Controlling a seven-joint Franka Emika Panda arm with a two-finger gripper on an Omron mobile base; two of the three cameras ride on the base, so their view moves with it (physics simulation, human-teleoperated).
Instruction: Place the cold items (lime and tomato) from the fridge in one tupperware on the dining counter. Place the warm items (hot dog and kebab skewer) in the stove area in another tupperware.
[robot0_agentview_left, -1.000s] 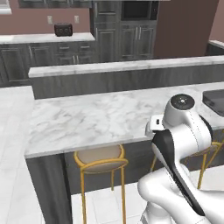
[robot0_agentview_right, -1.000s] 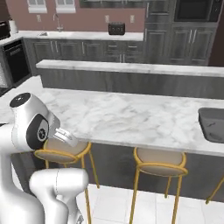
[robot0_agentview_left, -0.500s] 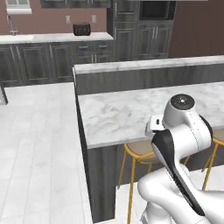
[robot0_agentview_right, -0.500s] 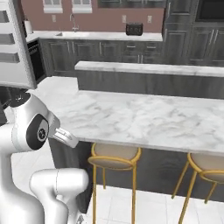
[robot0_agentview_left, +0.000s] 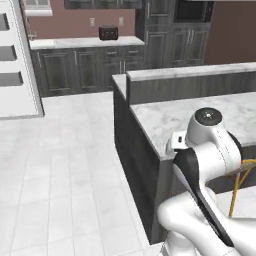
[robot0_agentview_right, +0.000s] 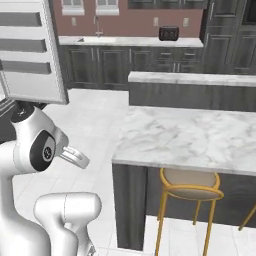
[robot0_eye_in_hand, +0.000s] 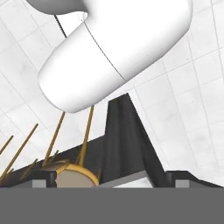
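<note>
The lime, tomato, hot dog, kebab skewer and tupperware are out of view. The marble dining counter (robot0_agentview_left: 165, 117) (robot0_agentview_right: 200, 135) is bare, and I see its left end. The fridge's white door (robot0_agentview_left: 15, 60) (robot0_agentview_right: 30, 50) stands open at the far left. My arm is folded close over the base with the hand pointing down. In the hand view my gripper (robot0_eye_in_hand: 113, 179) is open with nothing between its fingertips (robot0_eye_in_hand: 43, 178), above the floor tiles and the counter's dark side.
Gold-legged stools (robot0_agentview_right: 190, 182) (robot0_agentview_left: 241, 172) (robot0_eye_in_hand: 72, 175) stand under the counter's near edge. A raised dark ledge (robot0_agentview_right: 192, 80) runs along the counter's far side. Dark cabinets with a toaster (robot0_agentview_left: 108, 33) line the back wall. White floor (robot0_agentview_left: 65, 170) lies open to the left.
Both base views have swept leftward with the base: the counter has slid right, and its left end, the open floor and the fridge door have come into view. The arm's pose is unchanged.
</note>
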